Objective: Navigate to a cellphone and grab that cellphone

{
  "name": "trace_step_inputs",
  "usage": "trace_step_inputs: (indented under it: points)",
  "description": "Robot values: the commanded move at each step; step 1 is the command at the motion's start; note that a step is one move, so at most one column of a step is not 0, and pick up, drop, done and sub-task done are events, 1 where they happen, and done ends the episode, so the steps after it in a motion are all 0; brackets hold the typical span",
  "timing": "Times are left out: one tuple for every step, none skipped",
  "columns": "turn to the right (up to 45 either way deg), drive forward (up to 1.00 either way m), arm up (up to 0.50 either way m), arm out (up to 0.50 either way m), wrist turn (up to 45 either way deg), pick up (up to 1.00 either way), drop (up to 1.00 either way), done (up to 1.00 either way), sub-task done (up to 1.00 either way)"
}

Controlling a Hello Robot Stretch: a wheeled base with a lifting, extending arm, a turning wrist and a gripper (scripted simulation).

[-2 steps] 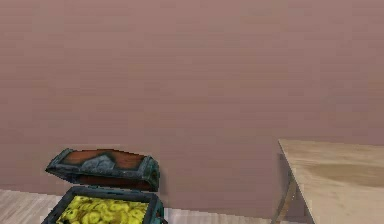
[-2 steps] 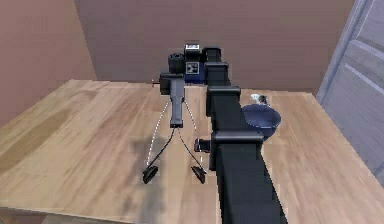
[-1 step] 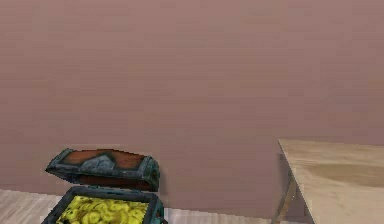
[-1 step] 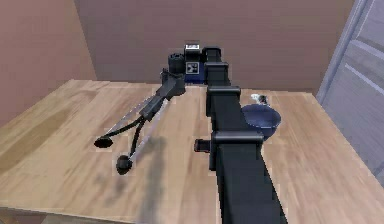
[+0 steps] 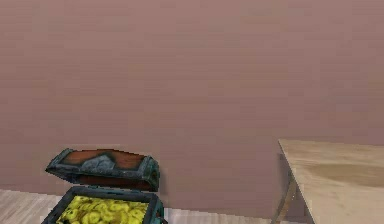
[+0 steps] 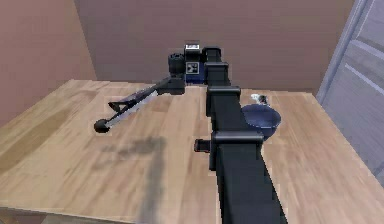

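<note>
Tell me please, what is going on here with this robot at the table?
The Stretch robot is parked beside a wooden table, with its arm stretched out across the top. The gripper has only bare tabletop behind its far end, so it holds nothing, and the grab is not yet done. A blue bowl sits on the table beside the arm. In the forward view, an open chest full of gold coins stands by a pink wall.
</note>
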Motion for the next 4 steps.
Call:
trace_step_inputs:
  points:
    - [0.0,0.0,0.0,0.0,45.0,0.0,0.0,0.0,0.0]
    - [0.0,0.0,0.0,0.0,45.0,0.0,0.0,0.0,0.0]
    - [0.0,0.0,0.0,0.0,15.0,0.0,0.0,0.0,0.0]
    - [0.0,0.0,-0.3,0.0,0.0,0.0,0.0,0.0,0.0]
